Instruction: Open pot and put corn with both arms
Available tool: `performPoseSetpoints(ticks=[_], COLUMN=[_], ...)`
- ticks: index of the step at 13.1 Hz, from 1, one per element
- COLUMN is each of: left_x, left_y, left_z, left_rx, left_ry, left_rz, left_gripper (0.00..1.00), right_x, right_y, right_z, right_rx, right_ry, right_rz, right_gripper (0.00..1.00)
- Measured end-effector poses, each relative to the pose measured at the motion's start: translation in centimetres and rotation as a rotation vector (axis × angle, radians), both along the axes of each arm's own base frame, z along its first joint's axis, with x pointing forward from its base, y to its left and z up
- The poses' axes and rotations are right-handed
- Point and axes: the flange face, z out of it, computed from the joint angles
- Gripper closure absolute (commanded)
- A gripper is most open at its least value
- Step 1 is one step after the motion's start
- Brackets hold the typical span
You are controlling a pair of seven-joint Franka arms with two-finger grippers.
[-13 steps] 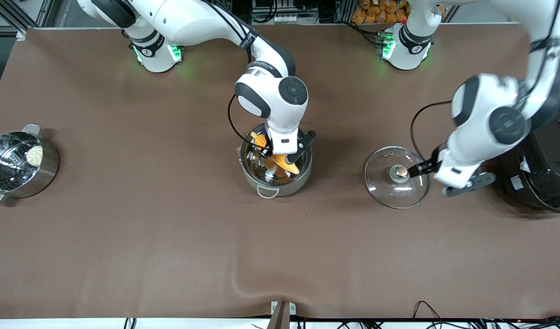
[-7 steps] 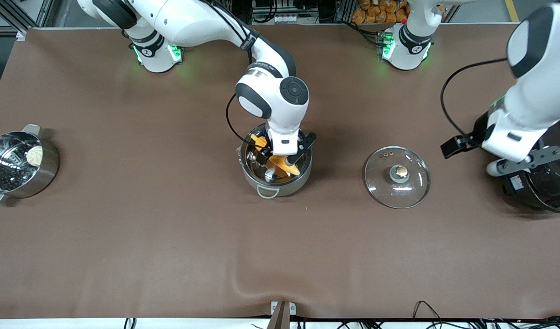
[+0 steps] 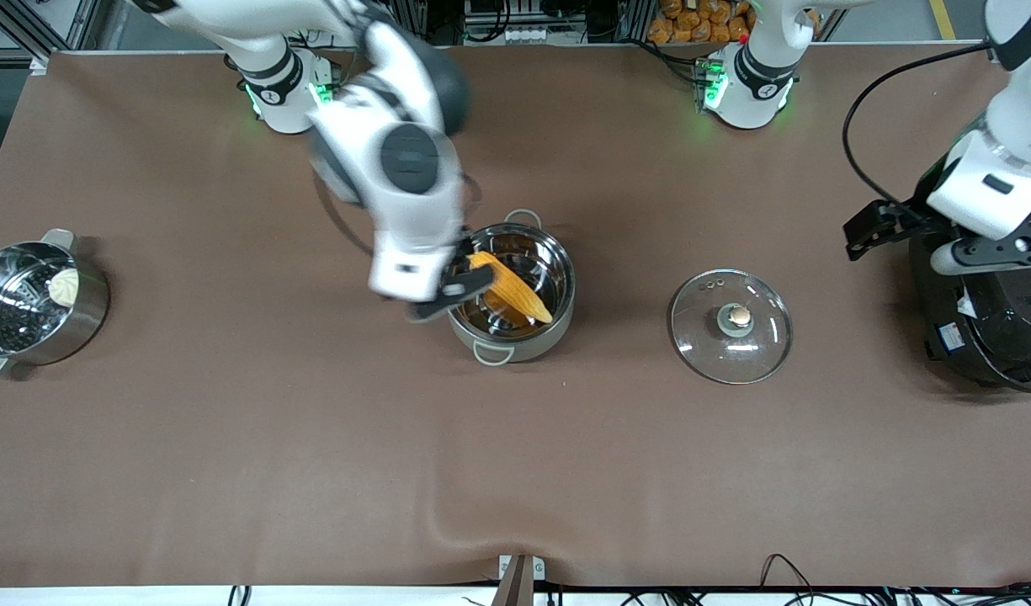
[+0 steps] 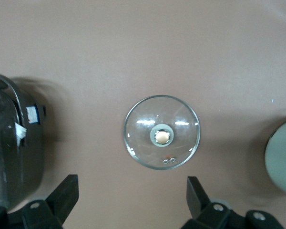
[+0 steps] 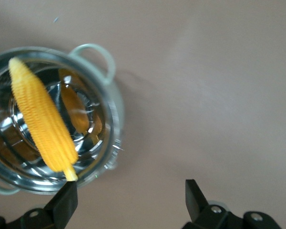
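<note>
The shiny steel pot [image 3: 557, 324] stands uncovered at mid-table. The yellow-orange corn [image 3: 511, 288] lies slanted inside it, also in the right wrist view [image 5: 43, 124], inside the pot's rim [image 5: 115, 119]. My right gripper [image 3: 452, 286] is open and empty in the air over the pot's edge toward the right arm's end [image 5: 129, 200]. The glass lid [image 3: 759, 345] with its copper knob [image 3: 739, 316] lies flat on the table beside the pot, toward the left arm's end. My left gripper [image 3: 875, 225] is open and empty, high up between the lid [image 4: 181, 119] and the rice cooker [image 4: 132, 195].
A steel pot with a perforated insert [image 3: 94, 311] and a white bun [image 3: 63, 286] stands at the right arm's end. The big black rice cooker [image 3: 986, 337] stands at the left arm's end, also in the left wrist view [image 4: 12, 152].
My right gripper let go of the corn, rose out of the pot and moved toward the right arm's end. My left gripper left the lid's knob and rose toward the rice cooker.
</note>
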Motion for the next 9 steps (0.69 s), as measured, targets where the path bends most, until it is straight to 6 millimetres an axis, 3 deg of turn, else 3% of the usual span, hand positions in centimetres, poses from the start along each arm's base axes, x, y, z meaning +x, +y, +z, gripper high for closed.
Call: performPoseSetpoints(ticks=[3,6,9], left_x=[-0.8,-1.1,-1.1], left_y=[0.7,0.3,0.1], left_z=[0.7,0.7,0.3], left_rx=[0.004,-0.004,-0.028], left_ry=[0.018,0.031,0.046], left_rz=[-0.028,-0.034,-0.033], left_gripper=[0.0,0.0,0.0], right_x=[1.7,-0.1,-1.7], right_y=[-8.9,-15.2,-23.4], right_z=[2.1,4.7,8.8], right_rx=[0.014,-0.019,-0.053], right_ry=[0.008,-0.029,-0.061], right_rz=[-0.133,-0.226,-0.362], right_gripper=[0.0,0.0,0.0])
